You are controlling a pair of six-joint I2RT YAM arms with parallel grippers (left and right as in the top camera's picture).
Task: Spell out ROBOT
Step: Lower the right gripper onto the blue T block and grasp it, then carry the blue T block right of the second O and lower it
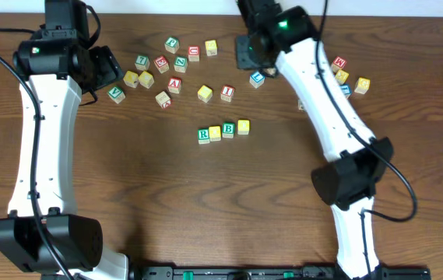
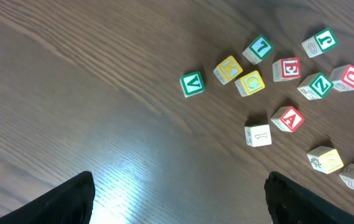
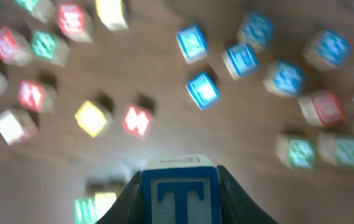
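A row of blocks lies mid-table: green R [image 1: 203,135], a yellow block [image 1: 215,133], green B [image 1: 228,130] and a yellow block [image 1: 243,126]. My right gripper [image 3: 180,196] is shut on a blue T block [image 3: 180,193] and holds it above the table at the back, near the blue block [image 1: 257,78]. My left gripper [image 2: 180,199] is open and empty over bare wood at the back left, near the green V block [image 2: 192,84].
Loose letter blocks are scattered at the back centre [image 1: 174,84], with more at the back right [image 1: 341,76]. The right wrist view is blurred and shows several blue blocks [image 3: 203,90] below.
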